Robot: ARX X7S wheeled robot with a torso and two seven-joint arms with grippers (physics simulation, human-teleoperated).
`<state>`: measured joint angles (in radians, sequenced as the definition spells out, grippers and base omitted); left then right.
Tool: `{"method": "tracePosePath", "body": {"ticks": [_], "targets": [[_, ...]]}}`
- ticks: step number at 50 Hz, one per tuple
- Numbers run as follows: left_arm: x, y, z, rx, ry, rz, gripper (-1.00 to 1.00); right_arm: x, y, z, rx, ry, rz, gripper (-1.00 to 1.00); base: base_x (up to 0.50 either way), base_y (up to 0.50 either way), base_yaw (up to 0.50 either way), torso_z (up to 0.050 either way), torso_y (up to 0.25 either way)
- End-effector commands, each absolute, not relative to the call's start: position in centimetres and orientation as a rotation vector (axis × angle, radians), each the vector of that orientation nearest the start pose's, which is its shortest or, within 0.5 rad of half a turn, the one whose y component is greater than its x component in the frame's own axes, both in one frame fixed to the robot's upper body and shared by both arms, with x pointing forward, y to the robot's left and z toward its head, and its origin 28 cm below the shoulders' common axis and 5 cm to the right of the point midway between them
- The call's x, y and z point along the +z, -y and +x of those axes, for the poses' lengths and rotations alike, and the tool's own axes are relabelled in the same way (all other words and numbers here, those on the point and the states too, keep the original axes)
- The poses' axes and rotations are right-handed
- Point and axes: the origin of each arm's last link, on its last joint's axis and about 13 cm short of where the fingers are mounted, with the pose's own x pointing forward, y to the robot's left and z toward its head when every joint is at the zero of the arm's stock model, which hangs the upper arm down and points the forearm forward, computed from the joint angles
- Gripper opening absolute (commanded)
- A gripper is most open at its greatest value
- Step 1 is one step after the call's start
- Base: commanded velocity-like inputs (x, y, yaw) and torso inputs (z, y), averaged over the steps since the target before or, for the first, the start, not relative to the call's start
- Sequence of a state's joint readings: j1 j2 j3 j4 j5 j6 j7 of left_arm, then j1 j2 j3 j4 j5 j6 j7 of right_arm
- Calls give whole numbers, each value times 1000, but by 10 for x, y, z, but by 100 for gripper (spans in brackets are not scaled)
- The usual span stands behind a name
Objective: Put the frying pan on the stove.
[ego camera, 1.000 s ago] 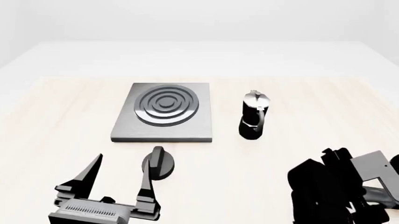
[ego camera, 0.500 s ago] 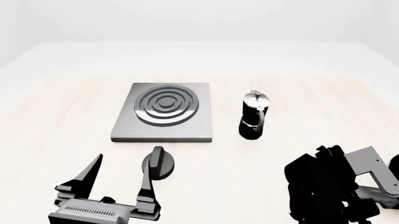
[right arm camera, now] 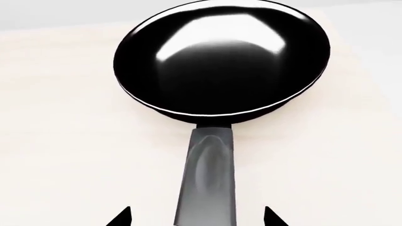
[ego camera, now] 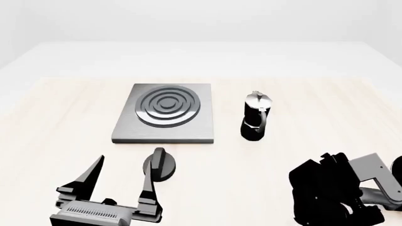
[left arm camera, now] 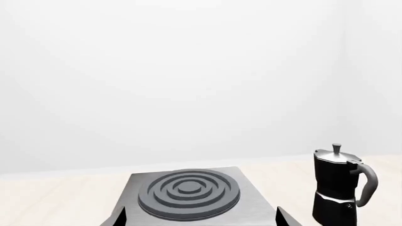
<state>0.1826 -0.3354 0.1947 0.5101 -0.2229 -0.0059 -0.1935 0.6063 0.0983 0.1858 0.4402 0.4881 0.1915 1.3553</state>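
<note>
Your right hand (right arm camera: 196,217) is lined up on the pan (right arm camera: 221,61), which lies flat on the worktop (right arm camera: 56,155) with its handle (right arm camera: 207,181) running straight back between your two fingertips (right arm camera: 120,217). The hand is wide: a tip shows on either side of the handle with clear gap on both, so nothing is gripped. From the head camera the pan itself shows only in part at the right edge, beside the right arm (ego camera: 333,195), well to the right of the stove (ego camera: 164,113) and nearer the robot than it.

Your left hand (ego camera: 119,181) hangs wide and empty, just on the robot's side of the stove, beside the knob (ego camera: 159,165). Its wrist camera looks across the stove (left arm camera: 187,197) toward the moka pot (left arm camera: 339,190).

The step in hand looks to be the grasp:
- Keep the handle centred between the tips, then close squarely on its flat sides. An off-centre grip would likely let the pan swing.
- You would do best to take the handle fairly close to the bowl; the pan's weight sits far forward, and a grip at the tail would probably let it droop.
- Lift straight up before travelling.
- The moka pot (ego camera: 254,122) stands just right of the stove, on the direct path, so carry the pan high over it or pass on the robot's side.
- Aim the bowl at the stove's rings (ego camera: 168,104).
</note>
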Motion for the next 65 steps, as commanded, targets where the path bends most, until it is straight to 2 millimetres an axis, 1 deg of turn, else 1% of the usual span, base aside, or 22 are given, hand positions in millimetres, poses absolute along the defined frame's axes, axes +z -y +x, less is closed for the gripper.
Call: {"method": "tracePosePath", "body": {"ticks": [1,10,16,17,23,30,39,44,52,61,65], "targets": [[82,-216,163,-135,250,7,100,78,147,338,-1448,-334,445,-100,0,0,0,0,0],[82,-216,164,-135,250,7,100,78,146,333,-1442,-326,452,-100,0,0,0,0,0],[82,-217,163,-133,252,6,100,80,143,329,-1406,-286,471,-100,0,0,0,0,0],[82,-217,163,-133,253,7,100,82,142,326,-1387,-257,497,-100,0,0,0,0,0],[82,-217,163,-131,253,7,100,90,138,320,-1332,-201,427,-100,0,0,0,0,3],[83,-217,163,-129,255,6,100,95,131,311,-1296,-156,399,-100,0,0,0,0,0],[83,-217,163,-132,254,4,100,103,123,306,-1231,-95,352,-100,0,0,0,0,1],[82,-217,164,-132,253,5,100,111,117,302,-1198,-55,328,-100,0,0,0,0,2],[83,-217,163,-131,255,6,100,119,110,298,-1156,-21,302,-100,0,0,0,0,1],[83,-218,164,-128,254,3,100,139,103,288,-1099,53,268,-100,0,0,0,0,1],[83,-218,164,-129,254,2,100,144,100,285,-1060,72,259,-100,0,0,0,0,0]]}}
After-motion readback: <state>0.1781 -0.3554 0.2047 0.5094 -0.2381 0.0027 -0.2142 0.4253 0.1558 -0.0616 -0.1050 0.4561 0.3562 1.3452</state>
